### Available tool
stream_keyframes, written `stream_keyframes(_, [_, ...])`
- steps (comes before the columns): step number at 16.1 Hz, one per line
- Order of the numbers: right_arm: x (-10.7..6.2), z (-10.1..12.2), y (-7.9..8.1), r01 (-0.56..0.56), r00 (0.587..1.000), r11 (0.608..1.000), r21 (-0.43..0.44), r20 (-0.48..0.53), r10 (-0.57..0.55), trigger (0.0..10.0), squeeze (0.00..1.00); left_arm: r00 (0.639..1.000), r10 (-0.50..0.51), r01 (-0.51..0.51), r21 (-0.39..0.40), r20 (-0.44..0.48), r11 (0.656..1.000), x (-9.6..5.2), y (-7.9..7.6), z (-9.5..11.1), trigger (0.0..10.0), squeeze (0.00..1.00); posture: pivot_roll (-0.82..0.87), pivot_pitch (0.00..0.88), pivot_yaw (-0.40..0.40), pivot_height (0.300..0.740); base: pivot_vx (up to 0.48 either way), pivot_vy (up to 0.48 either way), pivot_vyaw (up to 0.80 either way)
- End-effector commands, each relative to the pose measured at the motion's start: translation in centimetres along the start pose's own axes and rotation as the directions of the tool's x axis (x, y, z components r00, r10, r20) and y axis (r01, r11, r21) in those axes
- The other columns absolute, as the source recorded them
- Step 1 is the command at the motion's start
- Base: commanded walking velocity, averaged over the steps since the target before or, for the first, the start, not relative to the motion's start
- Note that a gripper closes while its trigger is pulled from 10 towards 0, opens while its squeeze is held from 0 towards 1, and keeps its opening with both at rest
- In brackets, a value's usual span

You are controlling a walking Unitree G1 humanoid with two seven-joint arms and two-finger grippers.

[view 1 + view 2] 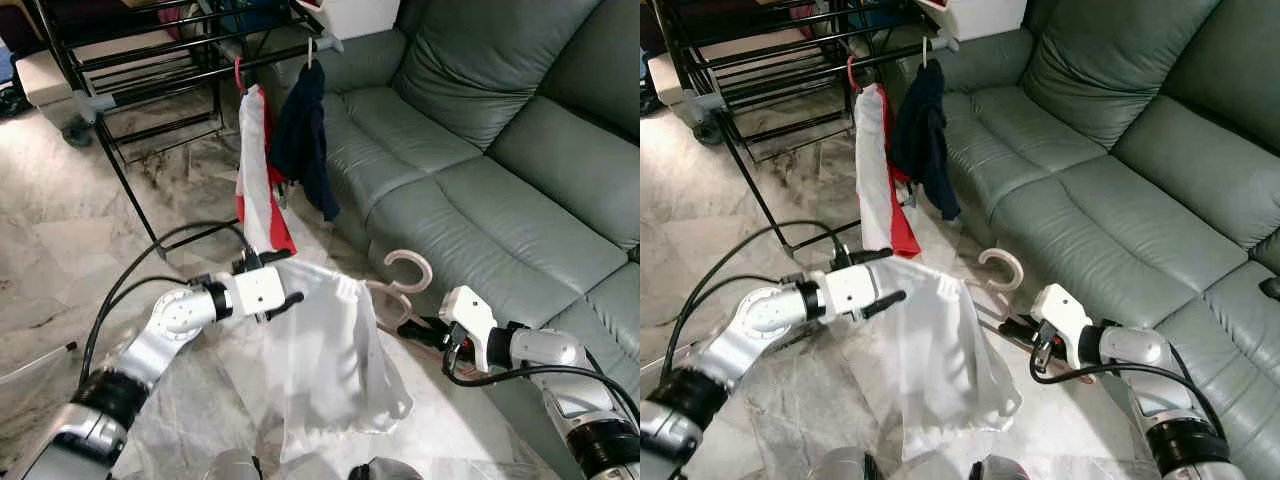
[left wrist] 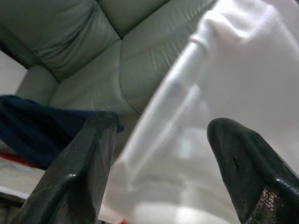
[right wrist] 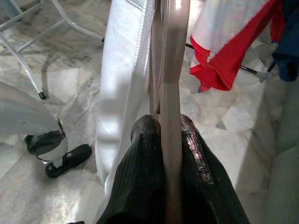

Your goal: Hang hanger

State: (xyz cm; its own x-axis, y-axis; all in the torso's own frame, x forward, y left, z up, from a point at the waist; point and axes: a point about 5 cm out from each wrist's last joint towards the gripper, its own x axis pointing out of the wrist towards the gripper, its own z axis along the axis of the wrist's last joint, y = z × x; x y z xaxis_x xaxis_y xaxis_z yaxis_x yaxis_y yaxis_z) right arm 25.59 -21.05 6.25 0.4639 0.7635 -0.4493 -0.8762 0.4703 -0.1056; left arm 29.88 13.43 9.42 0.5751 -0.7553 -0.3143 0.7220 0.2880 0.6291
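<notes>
Nearest the robot, the right end effector is clamped on the lower bar of a pale pink plastic hanger, its two black fingers pressed together on either side of the bar. The hanger is held in the air in front of the grey-green leather sofa, its hook curling upward, and a white garment hangs from it, drooping down toward the marble floor.

To the left, the left end effector is at the upper edge of the white garment. In the left wrist view its fingers stand wide apart with the white cloth lying between and beyond them; whether either finger touches the cloth cannot be told.

Farther off, a black metal drying rack stands on the floor beside the sofa's end. Two garments already hang from the rack's front rail: a white and red garment on a red hanger, and just beside it a navy garment on a pale hanger, nearer the sofa. The held hanger is well below the rail and apart from the rack.
</notes>
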Motion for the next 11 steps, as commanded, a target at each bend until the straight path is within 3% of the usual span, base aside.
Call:
stream_keyframes(1, [0.0,1.0,0.2,-0.048,0.998,0.997,-0.053,0.030,0.050,10.0,0.00,1.000,-0.021,0.021,0.014,0.014,1.000,0.4,0.0,0.2,10.0,0.00,-0.01,0.002,-0.036,0.740,0.000,0.000,0.00])
stream_keyframes(2, [0.1,1.0,0.4,-0.061,0.998,0.996,-0.064,0.024,0.063,10.0,0.00,0.999,-0.032,0.031,0.013,0.027,0.999,0.7,-0.4,0.4,10.0,0.00,-0.01,0.000,-0.035,0.740,0.000,0.000,0.00])
stream_keyframes(3, [0.3,1.2,0.7,-0.080,0.996,0.992,-0.097,0.023,0.082,10.0,0.00,0.996,-0.075,0.075,0.006,0.042,0.997,0.9,-1.1,0.4,0.0,0.00,-0.01,0.004,-0.035,0.740,0.000,0.000,0.00])
stream_keyframes(6, [0.4,2.0,1.1,-0.127,0.991,0.981,-0.149,0.024,0.132,10.0,0.00,0.987,-0.152,0.151,0.024,0.043,0.988,1.3,-2.3,0.2,0.0,0.00,-0.01,0.009,-0.033,0.740,0.000,0.000,0.00])
stream_keyframes(11, [-0.1,1.9,1.0,-0.138,0.990,0.970,-0.199,-0.020,0.137,10.0,0.00,0.979,-0.205,0.205,0.055,-0.013,0.977,0.8,-1.2,-0.9,0.0,0.00,-0.01,0.010,-0.032,0.740,0.000,0.000,0.00])
